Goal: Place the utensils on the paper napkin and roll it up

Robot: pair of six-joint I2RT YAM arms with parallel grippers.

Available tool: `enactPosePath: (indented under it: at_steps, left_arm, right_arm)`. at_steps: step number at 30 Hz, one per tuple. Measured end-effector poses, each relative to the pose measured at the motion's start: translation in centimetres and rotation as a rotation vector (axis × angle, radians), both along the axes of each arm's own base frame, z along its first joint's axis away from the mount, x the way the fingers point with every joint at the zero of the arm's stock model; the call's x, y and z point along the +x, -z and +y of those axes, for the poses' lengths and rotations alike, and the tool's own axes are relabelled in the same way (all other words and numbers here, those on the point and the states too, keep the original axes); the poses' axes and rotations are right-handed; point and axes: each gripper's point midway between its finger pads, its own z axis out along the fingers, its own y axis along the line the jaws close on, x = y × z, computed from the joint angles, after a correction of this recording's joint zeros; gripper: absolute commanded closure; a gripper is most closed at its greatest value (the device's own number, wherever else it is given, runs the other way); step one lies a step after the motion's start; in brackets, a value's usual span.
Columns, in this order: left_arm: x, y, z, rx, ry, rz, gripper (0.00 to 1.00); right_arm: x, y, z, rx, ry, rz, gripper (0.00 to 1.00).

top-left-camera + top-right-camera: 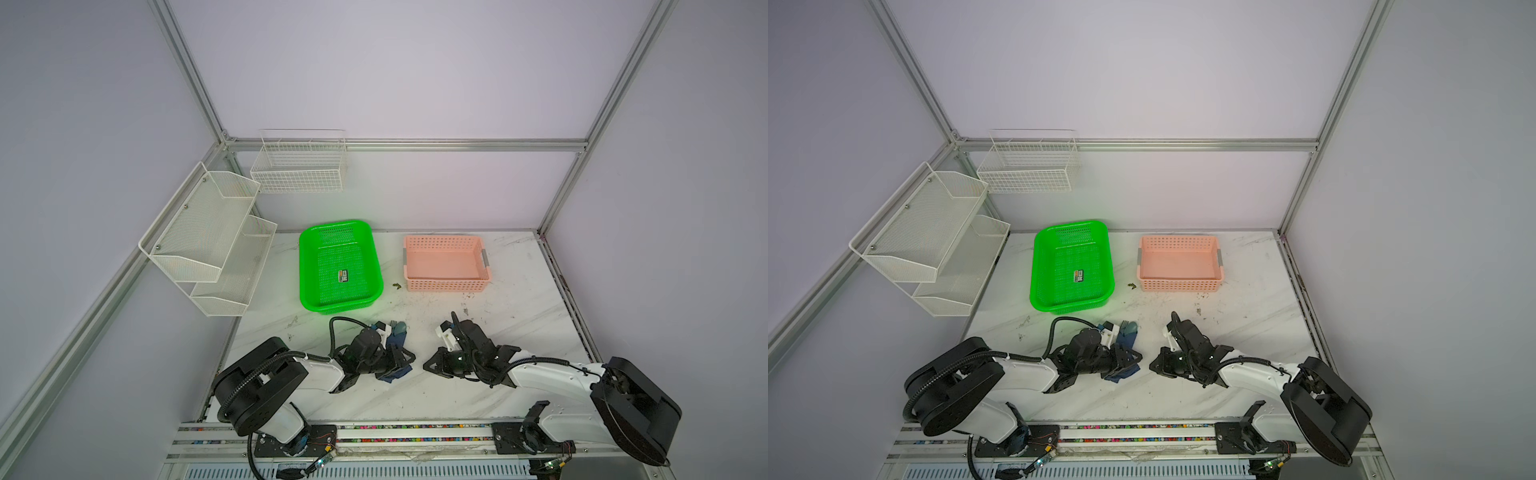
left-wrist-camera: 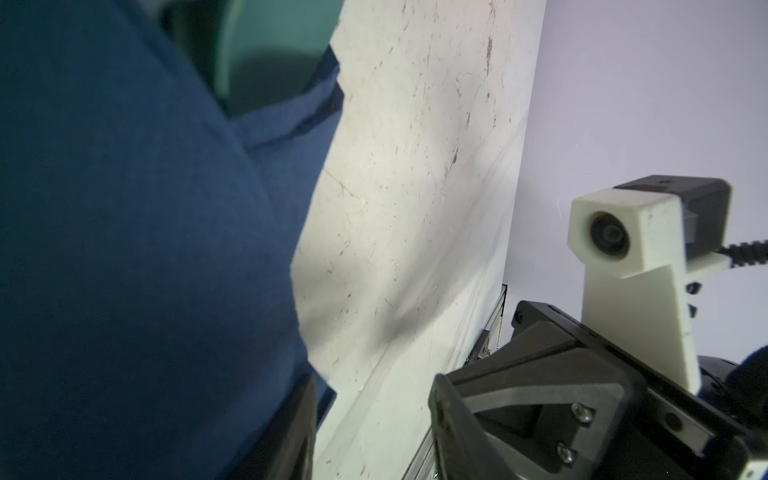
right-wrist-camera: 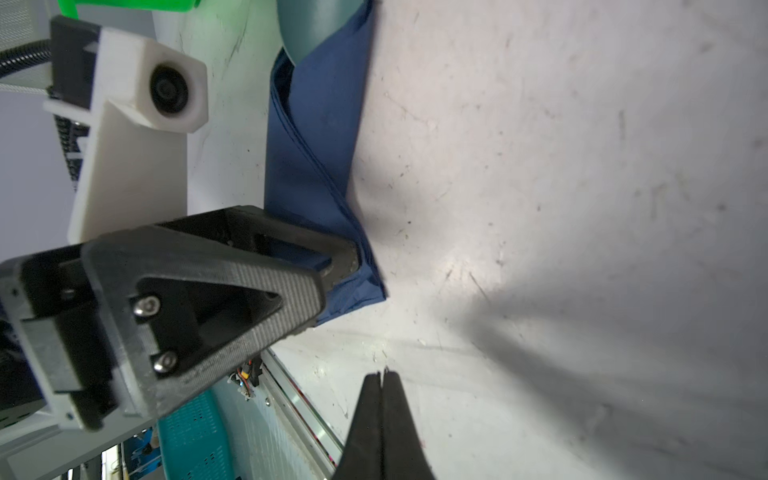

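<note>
The navy napkin (image 3: 316, 145), wrapped loosely around the cutlery, is lying mid-bench (image 1: 519, 332) toward the arms' edge. A spoon (image 3: 316, 25) and fork (image 1: 1124, 323) are poking out of the end nearer the green basket (image 1: 302, 266). The left tool (image 1: 407, 362) is sitting over the roll's other end; whether it is pinching cannot be told. The right tool (image 3: 382, 376), pressed together and empty, is hovering just beside the roll. The thin, soft paper is likely to spring open or tear, so gripping across the stiff handles looks safest. The green basket and the pink basket (image 1: 446, 284) are standing clear behind.
</note>
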Motion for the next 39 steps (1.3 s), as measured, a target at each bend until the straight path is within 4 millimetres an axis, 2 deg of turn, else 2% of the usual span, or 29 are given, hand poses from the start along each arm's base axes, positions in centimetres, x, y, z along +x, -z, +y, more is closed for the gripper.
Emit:
enactPosePath:
  at_steps: [9, 17, 27, 35, 39]
  left_arm:
    - [0.1, -0.1, 0.3, -0.029, -0.021, -0.001, 0.54]
    - [0.2, -0.1, 0.5, -0.073, -0.045, 0.008, 0.53]
    - [0.6, -0.1, -0.1, -0.145, -0.052, 0.022, 0.53]
    - [0.5, -0.3, 0.0, -0.157, -0.054, 0.022, 0.52]
    - [0.5, -0.3, 0.0, -0.162, -0.055, 0.018, 0.52]
  right_arm:
    - [0.1, -0.3, 2.6, 0.106, -0.009, -0.010, 1.00]
    - [0.6, 0.7, 3.2, 0.122, 0.005, -0.001, 1.00]
    - [1.0, 0.5, 4.0, 0.136, 0.004, -0.016, 1.00]
    - [0.4, 3.1, 4.4, 0.090, -0.011, 0.021, 1.00]
    - [0.7, 3.1, 4.7, 0.097, -0.009, 0.009, 1.00]
